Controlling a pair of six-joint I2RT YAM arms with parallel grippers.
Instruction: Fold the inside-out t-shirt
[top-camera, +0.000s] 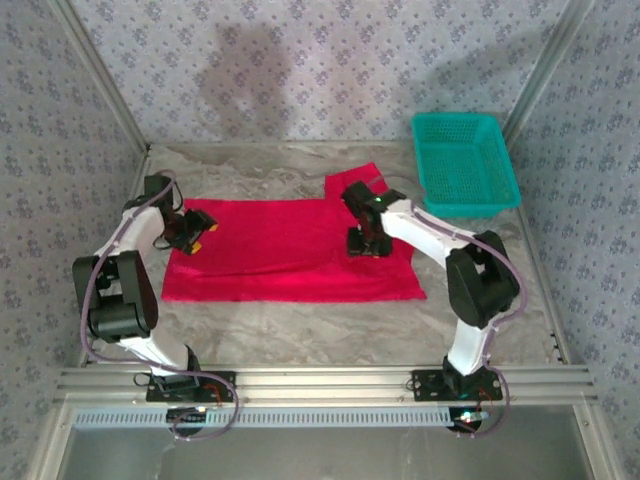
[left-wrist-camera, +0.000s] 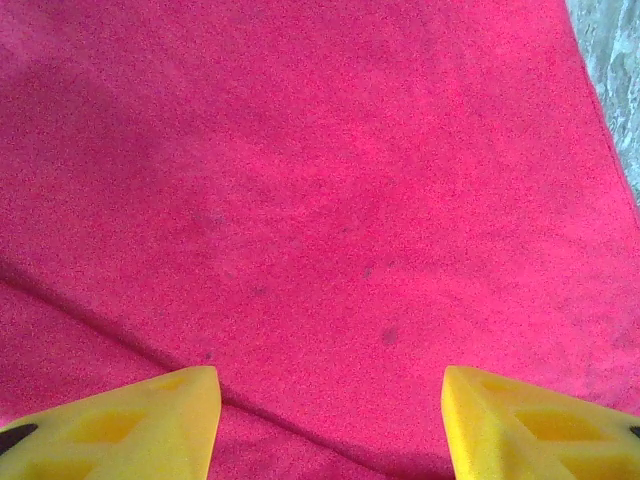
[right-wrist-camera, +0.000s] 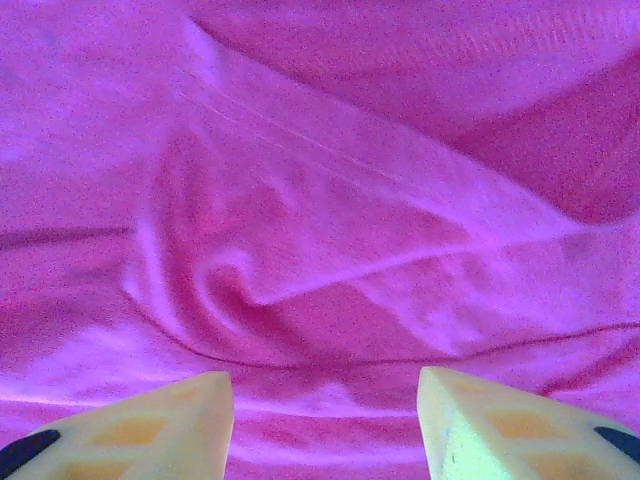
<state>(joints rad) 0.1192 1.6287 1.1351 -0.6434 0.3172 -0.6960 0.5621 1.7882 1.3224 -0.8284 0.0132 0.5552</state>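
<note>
Left gripper spread empty over flat red t-shirt at its nine o'clock, right gripper spread above rumpled cloth at three o'clock, teal basket at one o'clock

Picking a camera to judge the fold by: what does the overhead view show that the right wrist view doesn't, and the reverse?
Overhead adds the whole t-shirt, spread flat on the table, a teal basket at the far right, and the left gripper over the shirt's left part. The right wrist view adds close detail: bunched wrinkles and a stitched seam ahead of its fingers, which stand apart with nothing between them. Both share the red shirt and the right gripper over it.
</note>
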